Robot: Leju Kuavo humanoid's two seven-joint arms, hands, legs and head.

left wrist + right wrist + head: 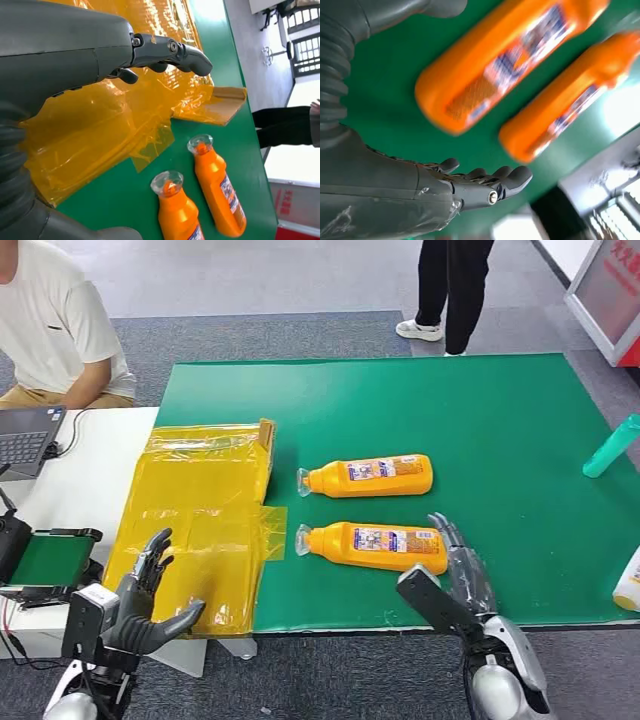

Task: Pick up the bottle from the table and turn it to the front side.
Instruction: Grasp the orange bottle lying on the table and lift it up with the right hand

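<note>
Two orange bottles are seen lying on their sides on the green mat [453, 410], necks pointing towards the yellow plastic sheet: the near bottle [373, 545] lies close to the front edge, and the far bottle [368, 476] lies parallel just beyond it, the two kept apart by a strip of bare green. Printed labels are shown facing up on both. The right hand [460, 565] is held at the base end of the near bottle, fingers spread and extended, nothing gripped; whether the fingertips touch the bottle cannot be told. In the right wrist view both bottles are caught blurred above the outstretched fingers [486, 182]. The left hand [147, 595] is held over the front part of the yellow sheet [196, 530], wide open and empty, well apart from both bottles. The sheet is seen crumpled and glossy, draped from the mat's side edge onto the white table [98, 480] beside it, with a cardboard flap [266, 435] showing at its far corner. On the white table a laptop [26, 435] is placed in front of a seated person in a light shirt [53, 325], and a small device with a green screen [49, 560] sits nearer the robot. At the mat's far right a teal bottle [611, 447] stands upright, and a white bottle [630, 585] is cut by the frame edge. Beyond the mat, grey carpet and the dark trousers of a standing person [453, 285] are visible.
</note>
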